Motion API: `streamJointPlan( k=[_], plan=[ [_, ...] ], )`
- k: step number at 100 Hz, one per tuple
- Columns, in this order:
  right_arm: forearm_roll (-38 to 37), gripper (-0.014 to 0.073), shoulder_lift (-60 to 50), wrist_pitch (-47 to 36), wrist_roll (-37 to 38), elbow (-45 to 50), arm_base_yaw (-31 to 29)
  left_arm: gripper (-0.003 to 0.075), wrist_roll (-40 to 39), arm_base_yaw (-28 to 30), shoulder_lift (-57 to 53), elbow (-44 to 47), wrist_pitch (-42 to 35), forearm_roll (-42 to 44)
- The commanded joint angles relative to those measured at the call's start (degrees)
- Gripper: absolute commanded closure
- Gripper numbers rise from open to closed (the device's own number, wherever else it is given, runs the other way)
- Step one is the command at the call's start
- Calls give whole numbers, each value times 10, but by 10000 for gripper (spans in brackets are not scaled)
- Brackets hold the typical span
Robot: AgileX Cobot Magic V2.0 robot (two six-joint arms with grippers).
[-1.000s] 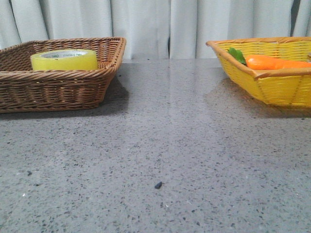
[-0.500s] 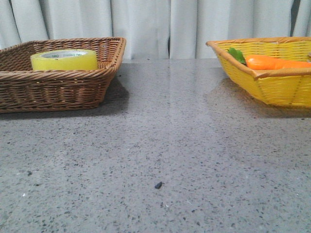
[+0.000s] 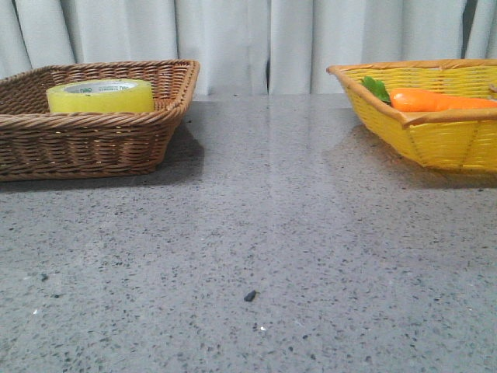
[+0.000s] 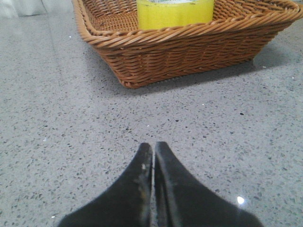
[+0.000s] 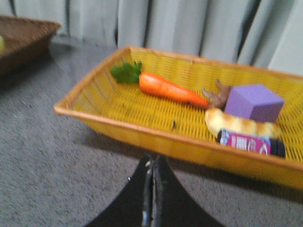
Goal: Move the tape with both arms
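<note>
Left gripper (image 4: 152,150): nearest the wrist camera, two dark black fingers pressed together tip to tip, only a hairline seam between them; nothing held; it sits over bare grey speckled table (image 4: 57,123), apart from the basket beyond it.

Right gripper (image 5: 152,163): dark fingers drawn together with a thin seam between, holding nothing; it is just in front of the yellow basket's near rim. The picture is slightly blurred.

Table, front view (image 3: 256,233): grey stone-look top with dark flecks; one small dark speck (image 3: 250,296) lies near the middle foreground.

Brown basket (image 3: 93,148): woven wicker, rectangular, on the table's left side in the front view; its near wall (image 4: 189,47) faces the left gripper.

Tape (image 3: 100,95): a wide roll of translucent yellow packing tape, lying flat inside the brown basket with the hole facing up; its white inner core shows at the top with small green print, too small to read. Its glossy yellow side (image 4: 174,13) rises above the basket's rim. No gripper touches it.

Yellow basket (image 3: 435,144): woven, on the table's right side; its rim (image 5: 142,125) is orange-brown.

Contents of the yellow basket: an orange carrot (image 5: 171,89) with green leaves, a brown knobbly piece (image 5: 217,96), a purple block (image 5: 253,102), a pale striped roll (image 5: 239,125), and a pink-labelled dark item (image 5: 251,143).

Backdrop: pale grey curtain (image 3: 233,39) behind the table.
</note>
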Motion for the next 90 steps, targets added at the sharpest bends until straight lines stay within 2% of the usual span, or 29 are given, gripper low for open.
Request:
streamJointPlan(
  k=[1, 6, 16, 29, 49, 56, 90],
  plan=[
    [-1, 668, 10, -105, -1, 49, -47, 741, -7, 2, -17, 6, -37, 0],
    [5, 668, 10, -170, -1, 100, -77, 741, -7, 2, -17, 6, -37, 0],
    [67, 668, 10, -284, -1, 181, -138, 741, -7, 2, -17, 6, -37, 0],
    [80, 668, 10, -365, -1, 253, -185, 741, -7, 2, -17, 6, -37, 0],
    [86, 668, -9, -217, -1, 251, -192, 741, -7, 2, -16, 6, -37, 0],
    [86, 668, -42, -212, -2, 251, -192, 741, -7, 2, -16, 6, -37, 0],
    [88, 668, -38, -213, -2, 251, -192, 741, -7, 2, -16, 6, -37, 0]
  ],
)
